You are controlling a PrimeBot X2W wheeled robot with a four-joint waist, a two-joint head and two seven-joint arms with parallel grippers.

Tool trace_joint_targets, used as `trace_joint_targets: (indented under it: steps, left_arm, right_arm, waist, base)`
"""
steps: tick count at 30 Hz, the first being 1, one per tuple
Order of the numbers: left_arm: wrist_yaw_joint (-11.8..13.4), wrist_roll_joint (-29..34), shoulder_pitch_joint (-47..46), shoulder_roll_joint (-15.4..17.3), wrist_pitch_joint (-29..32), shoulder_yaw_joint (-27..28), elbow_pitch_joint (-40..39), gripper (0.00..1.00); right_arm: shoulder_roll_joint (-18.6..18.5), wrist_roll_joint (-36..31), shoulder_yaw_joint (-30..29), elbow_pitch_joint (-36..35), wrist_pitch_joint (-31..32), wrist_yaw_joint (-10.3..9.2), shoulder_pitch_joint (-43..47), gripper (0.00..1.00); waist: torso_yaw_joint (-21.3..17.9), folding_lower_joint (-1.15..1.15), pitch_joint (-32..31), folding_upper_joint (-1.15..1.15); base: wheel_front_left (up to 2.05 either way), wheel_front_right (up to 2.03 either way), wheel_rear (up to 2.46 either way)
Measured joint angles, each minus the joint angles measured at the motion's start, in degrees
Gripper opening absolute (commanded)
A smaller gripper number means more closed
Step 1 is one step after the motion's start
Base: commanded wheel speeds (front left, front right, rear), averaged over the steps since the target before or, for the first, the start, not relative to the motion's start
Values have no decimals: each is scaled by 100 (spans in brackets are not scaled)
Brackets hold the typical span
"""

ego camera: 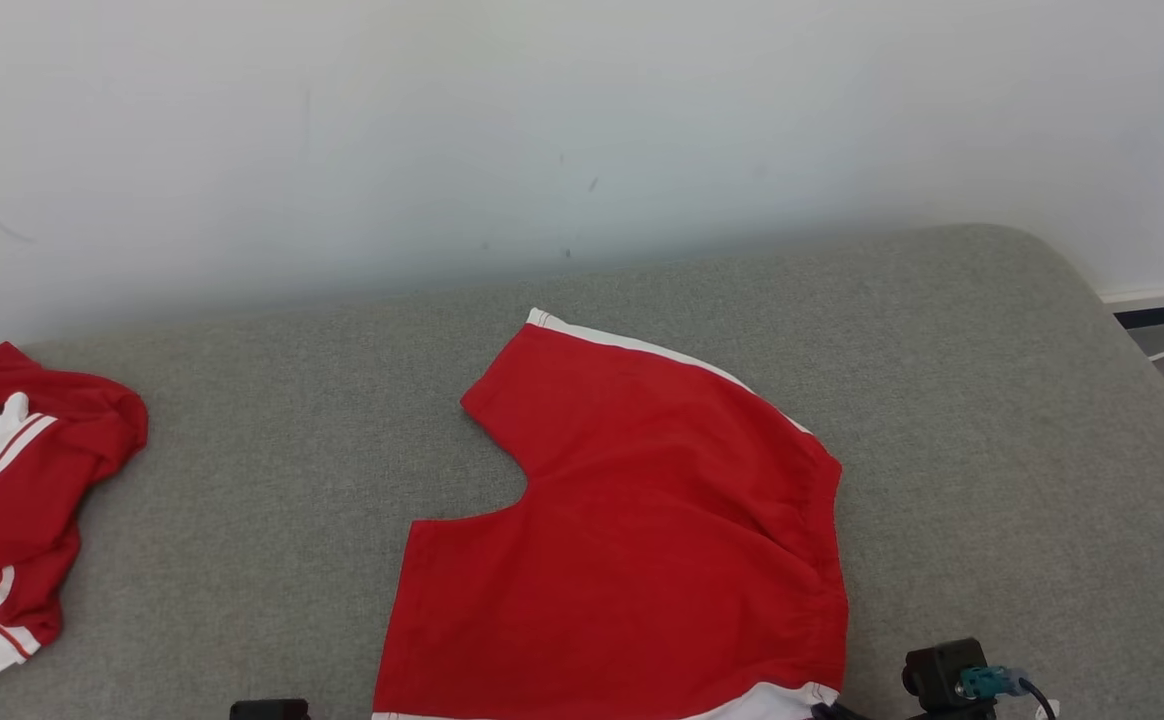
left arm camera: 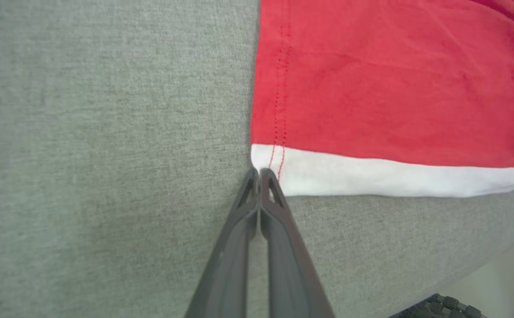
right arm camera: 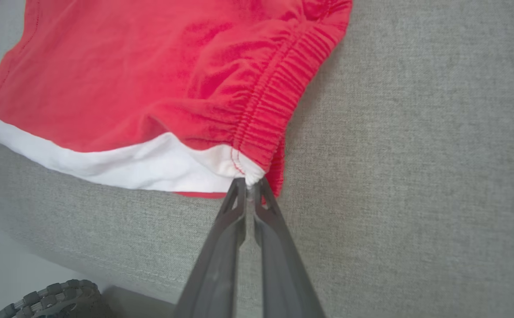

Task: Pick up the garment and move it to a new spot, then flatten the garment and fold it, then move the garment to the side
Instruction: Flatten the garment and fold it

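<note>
Garment: red white-trimmed cloth shorts (ego camera: 632, 520), flat on grey fabric cushion (ego camera: 992, 420).
My left claw (left arm camera: 260, 171): closed, touching their hem corner.
My right claw (right arm camera: 249, 181): clamping their waistband corner.

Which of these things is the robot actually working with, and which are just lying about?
In the job: red shorts, spread flat; right gripper, shut on their waistband corner; left gripper, shut at the hem corner.
Just lying about: crumpled red and white garment at the left; grey cushion underneath.
</note>
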Motion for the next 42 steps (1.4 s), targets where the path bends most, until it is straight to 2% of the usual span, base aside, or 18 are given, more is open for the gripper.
trace_joint_targets:
  steps: [6,9,14,17,22,30,38,42]
  left_arm:
    - [1,37,9,108,-291,66,-279,0]
    - [3,70,29,270,-394,156,-525,0]
    - [10,191,35,331,-519,189,-894,0]
    - [8,169,37,389,-532,214,-998,0]
    - [-62,168,-71,487,-417,187,-1188,0]
    - [-210,154,-1068,839,23,210,-1341,0]
    - [-301,107,-2284,890,599,187,-1143,0]
    - [-303,101,-2866,893,864,166,-987,0]
  right_arm:
    - [-55,215,-93,-231,-78,246,41,0]
    - [-242,237,-126,-409,-81,369,58,0]
    - [-492,482,-242,-651,44,438,284,0]
    - [-492,683,-292,-810,155,514,285,0]
    - [-500,901,-424,-979,312,522,213,0]
    - [-446,1412,-688,-1081,679,575,-367,0]
    - [-290,1909,-970,-995,979,592,-922,0]
    - [-93,2257,-1177,-883,1111,615,-1337,0]
  waist:
    - [20,0,-35,0]
    - [11,0,-48,0]
    - [-5,0,-74,0]
    - [-52,0,-73,0]
    - [-168,0,-51,0]
    - [-372,0,101,0]
    - [-543,0,484,0]
    - [-636,1,740,0]
  base:
    - [0,0,0]
    - [0,0,0]
    - [0,0,0]
    - [0,0,0]
    - [0,0,0]
    - [0,0,0]
    - [0,0,0]
    - [0,0,0]
